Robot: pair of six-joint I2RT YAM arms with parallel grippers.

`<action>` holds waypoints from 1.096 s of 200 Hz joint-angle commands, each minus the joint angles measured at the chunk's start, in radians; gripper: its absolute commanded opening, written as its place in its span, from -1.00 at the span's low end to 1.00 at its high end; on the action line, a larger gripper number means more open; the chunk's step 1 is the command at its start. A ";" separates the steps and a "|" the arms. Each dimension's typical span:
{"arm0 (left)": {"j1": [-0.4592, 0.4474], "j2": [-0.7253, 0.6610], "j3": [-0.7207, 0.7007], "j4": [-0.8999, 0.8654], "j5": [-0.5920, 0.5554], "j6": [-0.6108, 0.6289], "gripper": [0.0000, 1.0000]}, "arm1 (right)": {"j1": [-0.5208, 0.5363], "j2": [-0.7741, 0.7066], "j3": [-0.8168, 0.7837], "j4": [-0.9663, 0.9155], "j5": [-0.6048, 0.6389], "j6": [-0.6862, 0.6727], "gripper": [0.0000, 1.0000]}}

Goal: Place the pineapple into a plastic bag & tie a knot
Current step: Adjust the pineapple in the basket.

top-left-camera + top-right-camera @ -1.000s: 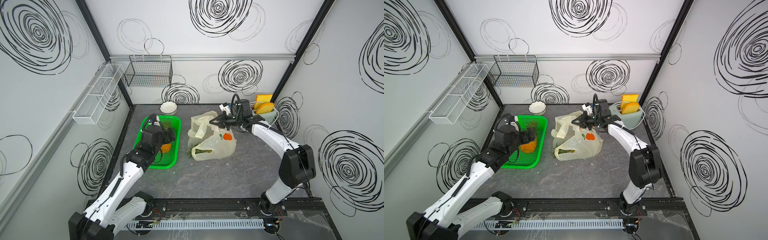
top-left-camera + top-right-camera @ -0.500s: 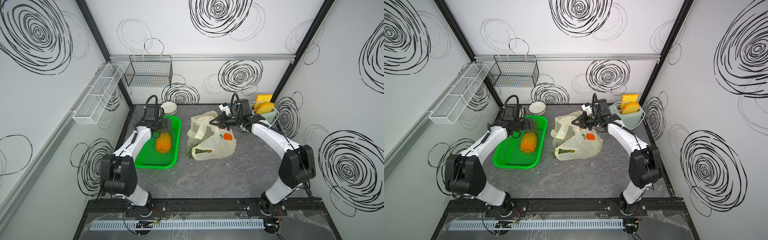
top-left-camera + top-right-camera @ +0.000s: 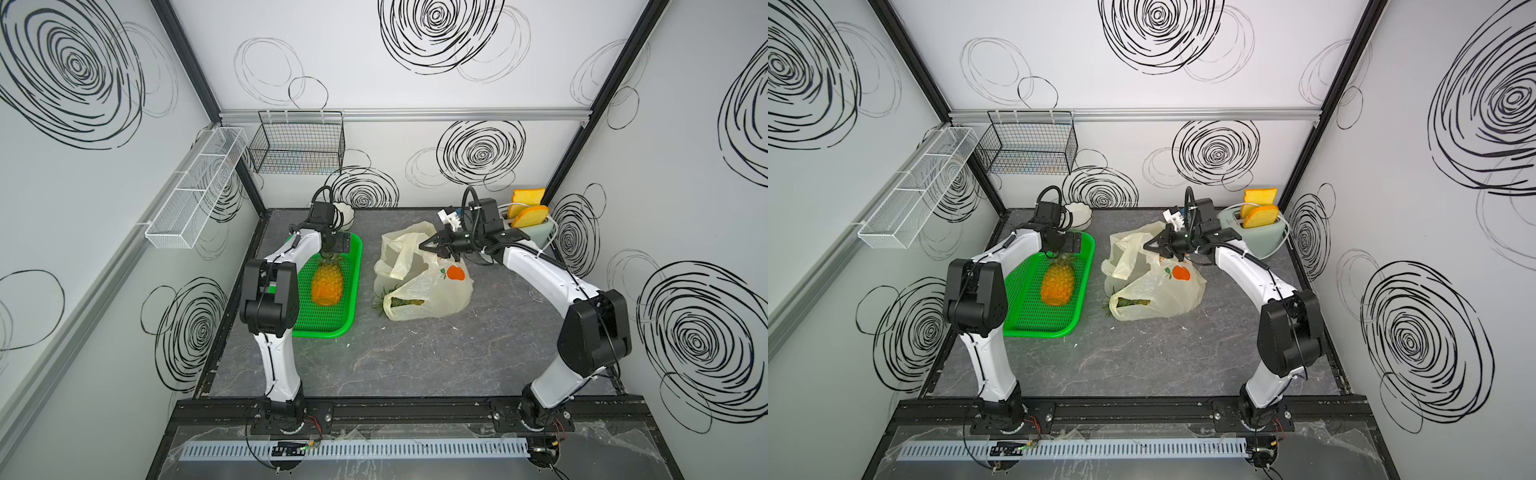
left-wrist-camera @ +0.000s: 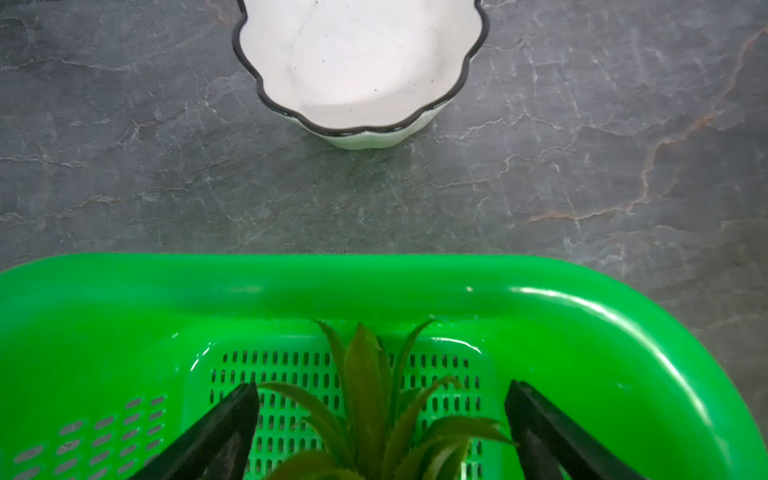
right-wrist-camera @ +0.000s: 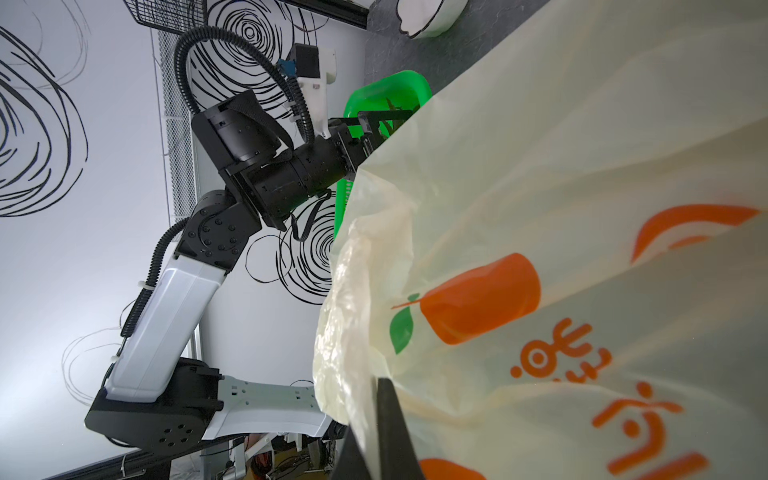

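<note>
A dark grey, marble-veined tabletop (image 3: 415,365) carries everything. Toward its left side lies a green tray (image 3: 320,332) of perforated plastic. Just behind the tray's far end, apart from it, stands a white bowl (image 4: 374,141) with a dark scalloped rim. Near the middle, the pale-yellow plastic bag (image 3: 432,299) slumps on the surface. A pale toaster (image 3: 542,232) stands in the far right corner.

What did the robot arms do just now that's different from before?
The left gripper swung from over the pineapple's body back to its leafy crown at the green tray's far end, open, gripping nothing. The right gripper stayed shut on the plastic bag; bag and pineapple did not move.
</note>
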 commanded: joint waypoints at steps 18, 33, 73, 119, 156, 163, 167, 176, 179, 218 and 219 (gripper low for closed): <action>-0.006 0.071 0.053 -0.049 -0.023 0.051 0.93 | 0.004 -0.004 -0.007 -0.015 0.005 -0.010 -1.00; -0.004 0.084 0.048 -0.047 -0.023 0.052 0.75 | 0.004 -0.003 -0.004 -0.015 0.006 -0.010 -1.00; 0.006 0.094 0.039 -0.033 0.005 0.048 0.09 | 0.003 -0.003 -0.004 -0.015 0.005 -0.011 -1.00; 0.022 0.055 0.020 -0.014 0.042 0.035 -0.80 | 0.002 -0.010 0.001 -0.019 0.004 -0.016 -1.00; 0.024 -0.088 -0.065 0.090 0.086 -0.021 -1.00 | 0.002 -0.023 -0.005 -0.022 0.005 -0.019 -1.00; 0.022 -0.128 -0.090 0.120 0.088 -0.033 -1.00 | 0.001 -0.027 -0.006 -0.021 0.007 -0.021 -1.00; 0.022 -0.151 -0.103 0.138 0.089 -0.041 -1.00 | 0.001 -0.029 -0.007 -0.020 0.008 -0.022 -1.00; 0.020 -0.209 -0.140 0.183 0.096 -0.060 -1.00 | 0.000 -0.034 -0.011 -0.014 0.008 -0.021 -1.00; 0.020 -0.227 -0.154 0.198 0.097 -0.067 -1.00 | 0.000 -0.035 -0.013 -0.014 0.008 -0.021 -1.00; 0.003 -0.450 -0.305 0.362 0.113 -0.133 -1.00 | 0.000 -0.041 -0.031 0.006 -0.003 -0.015 -1.00; 0.003 -0.454 -0.308 0.365 0.112 -0.135 -1.00 | -0.001 -0.041 -0.030 0.006 -0.004 -0.015 -1.00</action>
